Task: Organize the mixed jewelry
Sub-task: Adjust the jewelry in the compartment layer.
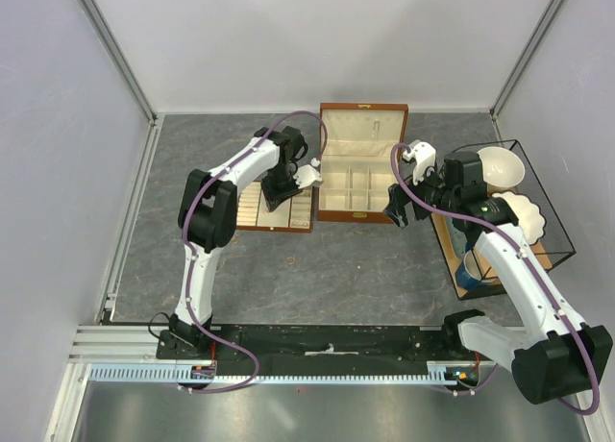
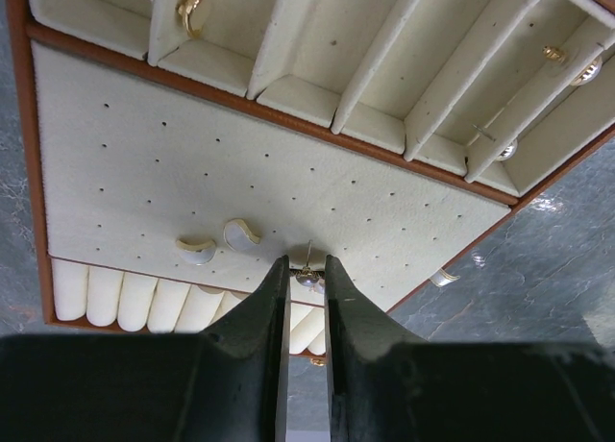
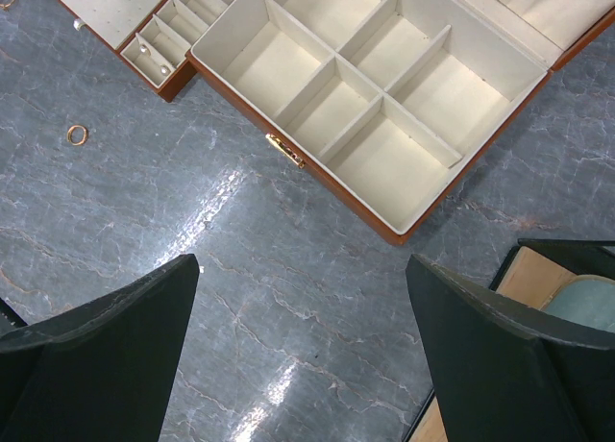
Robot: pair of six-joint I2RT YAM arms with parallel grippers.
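Copper rings (image 3: 76,134): at least two, loose on table (image 3: 125,211), near slotted tray (image 2: 144,154), front side.
Right gripper (image 3: 300,269): fingers spread wide, right of tray.
Left gripper (image 2: 306,264): over tray, pinching one small stud earring (image 2: 307,278).
Curved earrings (image 2: 196,249): two, lying on tray.
Wooden box (image 3: 384,106): one, six compartments, just right of tray.

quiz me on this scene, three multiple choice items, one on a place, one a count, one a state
1. Where do the loose rings lie?
A in the wooden box
B on the grey table
C in a bowl

2. How many compartments has the wooden box?
A four
B six
C nine

3. The right hand is:
A wide open, empty
B shut on a ring
C shut on the box lid

Answers: 1 B, they sit on the bare surface outside the box. 2 B, dividers make two rows of three. 3 A, its fingers stand far apart with nothing between.
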